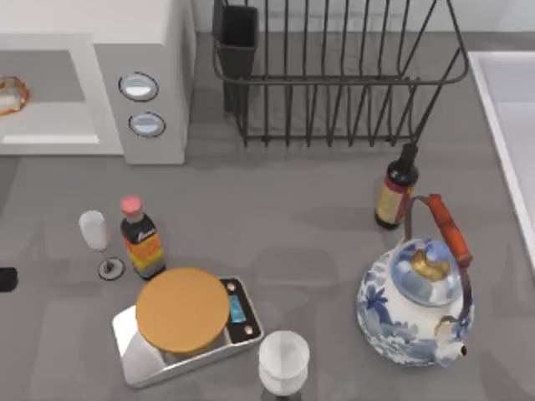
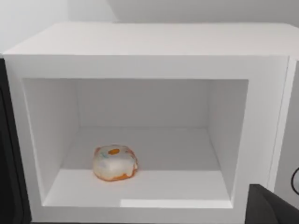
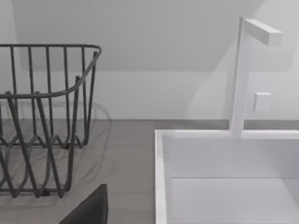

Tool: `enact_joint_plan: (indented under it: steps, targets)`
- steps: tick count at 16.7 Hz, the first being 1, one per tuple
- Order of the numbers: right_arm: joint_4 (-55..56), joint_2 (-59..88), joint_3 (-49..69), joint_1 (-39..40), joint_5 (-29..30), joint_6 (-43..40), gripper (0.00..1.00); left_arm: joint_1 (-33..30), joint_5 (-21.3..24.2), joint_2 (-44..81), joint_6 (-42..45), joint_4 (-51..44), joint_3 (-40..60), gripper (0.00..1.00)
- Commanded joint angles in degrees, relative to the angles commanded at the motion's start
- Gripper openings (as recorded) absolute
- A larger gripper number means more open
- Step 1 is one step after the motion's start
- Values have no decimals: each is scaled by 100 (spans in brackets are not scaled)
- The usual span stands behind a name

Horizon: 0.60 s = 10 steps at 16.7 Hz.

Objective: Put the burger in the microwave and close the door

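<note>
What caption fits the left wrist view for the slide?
Burger resting on the floor of the open white microwave cavity, door not yet closed.

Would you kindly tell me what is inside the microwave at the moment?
The burger sits alone on the floor of the microwave, whose cavity stands open. Nothing else lies in the cavity, and nothing covers the burger.

The microwave [image 2: 149, 46] looks smooth, matt white, its dials [image 1: 139, 86] rimmed in shiny metal. The burger [image 2: 115, 162] has a glossy, glazed surface. The dish rack [image 1: 334, 75] is thin dark wire. The teapot [image 1: 414, 305] looks like glossy painted porcelain; the table [image 1: 292, 225] is matt grey.
</note>
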Motion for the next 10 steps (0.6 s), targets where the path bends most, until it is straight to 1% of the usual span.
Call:
enact_joint_plan:
  steps: [10]
  targets:
    - [0, 0, 0, 0, 0, 0, 100, 887, 919, 731, 18, 721, 5, 0]
